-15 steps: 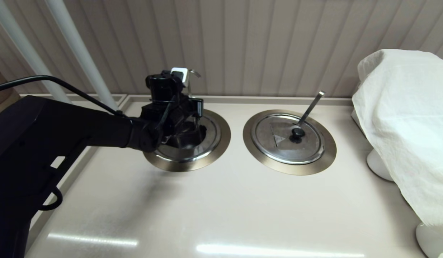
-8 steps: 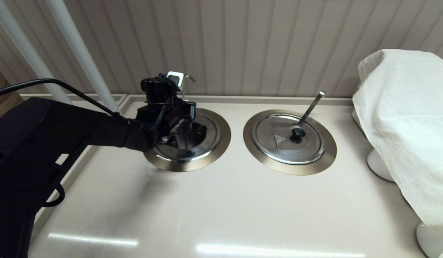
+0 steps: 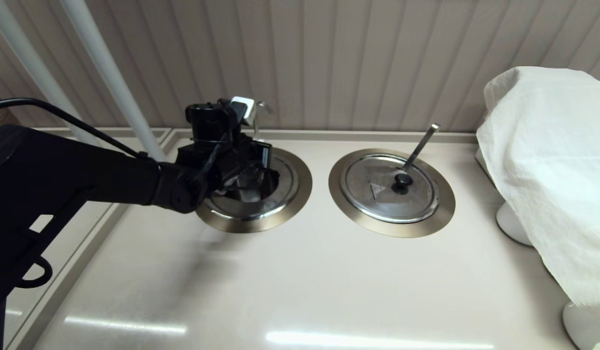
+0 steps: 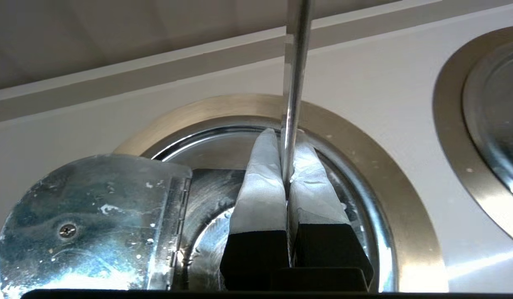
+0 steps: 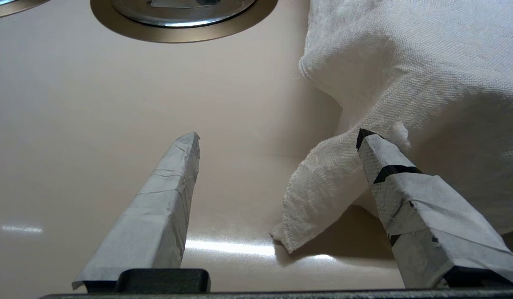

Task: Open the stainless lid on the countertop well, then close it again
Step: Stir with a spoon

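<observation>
The countertop well sits at the back left, its brushed ring showing around my left gripper. One half of the stainless lid is swung up on its hinge beside the fingers, with its wet underside and a screw showing. The knob is hidden. The dark bowl lies open below. The fingers are shut, and the thin ladle handle runs up from between their tips. My right gripper hangs open low over the counter, out of the head view.
A second ringed well with its lid shut and a flat straight handle lies to the right. A white cloth covers things at the far right, near the right gripper. A white pole and the panelled wall stand behind.
My left arm has drawn slightly left and back over the well. The hook-tipped handle swayed left, then back. The right well is unchanged.
</observation>
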### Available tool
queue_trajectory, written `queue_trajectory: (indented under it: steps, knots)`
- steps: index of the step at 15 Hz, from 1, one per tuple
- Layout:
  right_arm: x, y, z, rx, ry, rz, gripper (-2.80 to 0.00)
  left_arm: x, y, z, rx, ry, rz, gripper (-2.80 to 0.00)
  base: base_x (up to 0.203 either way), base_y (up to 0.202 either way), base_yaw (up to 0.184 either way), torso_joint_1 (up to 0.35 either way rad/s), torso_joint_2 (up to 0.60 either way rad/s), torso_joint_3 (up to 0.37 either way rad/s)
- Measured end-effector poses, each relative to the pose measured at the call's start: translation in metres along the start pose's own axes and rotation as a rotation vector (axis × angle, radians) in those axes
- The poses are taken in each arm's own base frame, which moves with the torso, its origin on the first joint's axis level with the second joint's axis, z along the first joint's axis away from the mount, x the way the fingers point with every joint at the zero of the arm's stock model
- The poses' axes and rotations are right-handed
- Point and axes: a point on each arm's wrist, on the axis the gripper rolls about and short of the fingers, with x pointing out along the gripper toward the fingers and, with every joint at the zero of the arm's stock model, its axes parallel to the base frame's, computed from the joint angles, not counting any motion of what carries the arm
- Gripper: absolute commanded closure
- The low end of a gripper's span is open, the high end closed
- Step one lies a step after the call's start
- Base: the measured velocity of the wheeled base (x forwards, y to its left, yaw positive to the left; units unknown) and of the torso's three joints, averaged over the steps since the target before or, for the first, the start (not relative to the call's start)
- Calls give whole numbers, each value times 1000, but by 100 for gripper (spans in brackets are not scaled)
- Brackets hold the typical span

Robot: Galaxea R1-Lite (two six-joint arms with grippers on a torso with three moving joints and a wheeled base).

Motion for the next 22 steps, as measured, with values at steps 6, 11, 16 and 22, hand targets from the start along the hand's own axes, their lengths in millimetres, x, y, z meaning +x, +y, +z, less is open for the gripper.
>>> queue_trajectory:
  steps: [6,11,16,22]
  knots:
    - [0,0,0,0,0,0,-280,7,-2,9,-30,-44,13,0,0,0,0,0,0,0]
    - [0,0,0,0,0,0,-280,23,-5,10,-82,-92,72,0,0,0,0,0,0,0]
    - [0,0,0,0,0,0,-280,29,-7,2,-75,-74,71,0,0,0,0,0,0,0]
    - [0,0,0,0,0,0,-280,36,-24,-4,-74,-71,92,0,0,0,0,0,0,0]
